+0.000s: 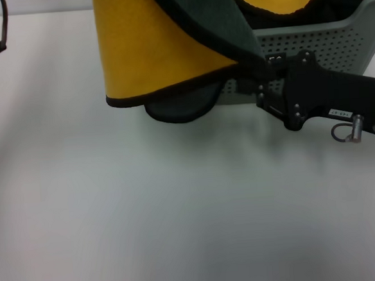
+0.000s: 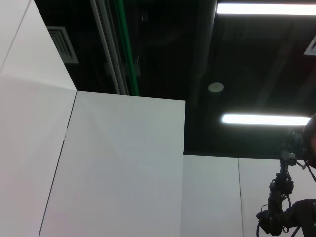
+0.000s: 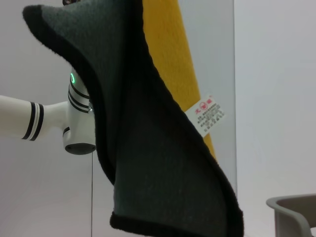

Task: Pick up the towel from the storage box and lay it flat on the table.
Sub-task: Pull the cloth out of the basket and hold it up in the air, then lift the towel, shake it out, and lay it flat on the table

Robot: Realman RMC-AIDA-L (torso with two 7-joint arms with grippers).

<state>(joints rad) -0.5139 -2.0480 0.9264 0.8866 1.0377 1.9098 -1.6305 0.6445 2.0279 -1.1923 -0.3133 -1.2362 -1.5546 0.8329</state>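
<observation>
Yellow cloth face fills the upper middle of the head view: the towel [image 1: 161, 46] hangs w/ its yellow side forward and a dark grey-green fold crossing it, black edging along the bottom. Its lower hem hangs above the table [image 1: 179, 212] by the storage box [image 1: 335, 37], which stands at the table's far right edge. One box, grey-green, perforated wall, small black label partly hidden. Inside it, more yellow-and-black cloth bunched up.

Right gripper [image 1: 264, 87] reaches in from the right, black body beside the box wall, tip at the towel's dark fold. Fingers hidden by cloth there, nearly shut; can't tell if moving.

Right wrist view adds what head view lacks: the towel's white tag [image 3: 208, 114] w/ red print, the grey-green side draped wide, a yellow strip behind, and a corner of the box rim.

Left wrist view shows ceiling lights, white panels and a dark robot arm at the lower right. Left gripper out of sight in head view; state can't tell.
</observation>
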